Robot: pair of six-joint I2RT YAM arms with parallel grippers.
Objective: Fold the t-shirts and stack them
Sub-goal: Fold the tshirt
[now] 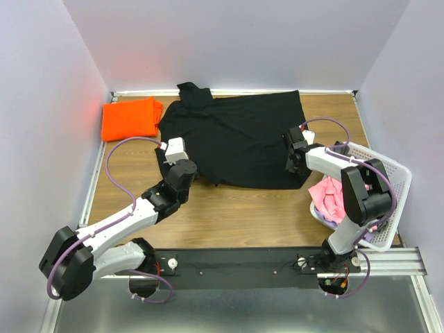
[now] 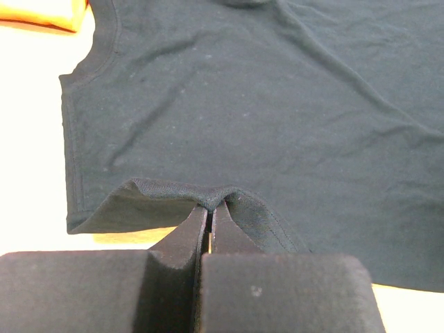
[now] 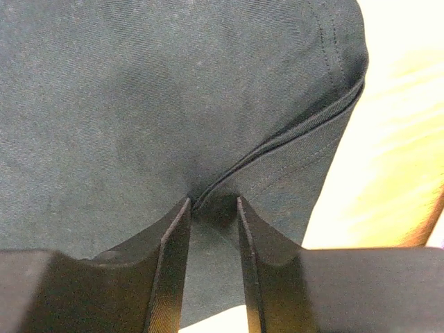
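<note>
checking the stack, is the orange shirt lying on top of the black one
No, the folded orange shirt lies left of the black shirt, not on it.

We see a wooden table bearing a spread black t-shirt; left of it lies a folded orange t-shirt, right of it a white basket.

Seen from above, the black t-shirt has its near-left corner covered by the left end effector, whose fingertips are lost under its own housing. The right end effector shows its fingers, dark against the black cloth, near the shirt's right edge. Both wrist views cut the black t-shirt off at their borders. Beyond its far-left corner, the left wrist view shows only a sliver of the orange t-shirt. To the right of the black t-shirt, the right arm covers part of the pink t-shirt and the basket.
</note>
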